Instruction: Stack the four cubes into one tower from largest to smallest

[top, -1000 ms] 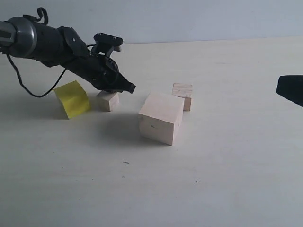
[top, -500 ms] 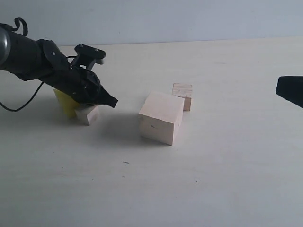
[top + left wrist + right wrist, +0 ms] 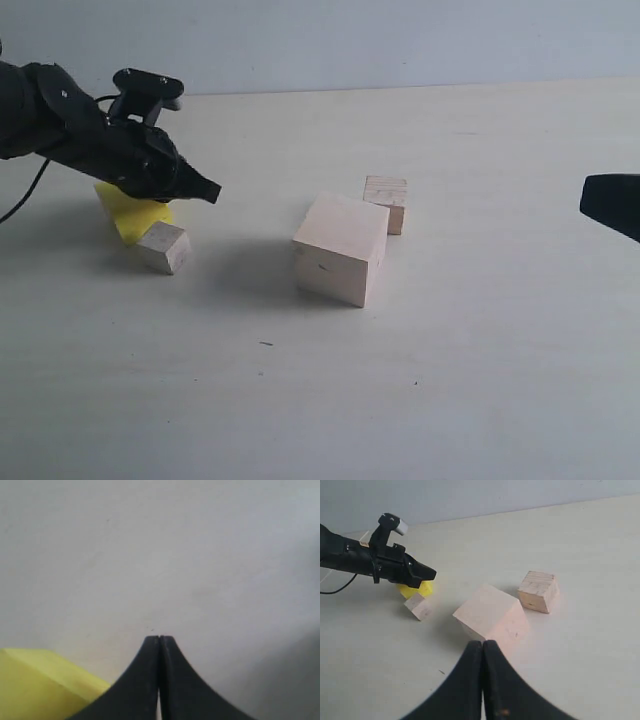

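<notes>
Leftward you drew the left arm [image 3: 100,150], sliding the yellow cube [image 3: 122,208] and a small cube [image 3: 163,247] along the pale surface [image 3: 450,380], side by side. Big cube [image 3: 340,250] and other small cube [image 3: 386,200] stayed put before the grey wall [image 3: 400,40]. Both jaws were pressed together.

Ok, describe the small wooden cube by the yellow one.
From the large pale wooden cube, look left in the exterior view to the bright yellow cube. The small pale wooden cube sits in front of it; the other small cube stands behind the large one.
</notes>
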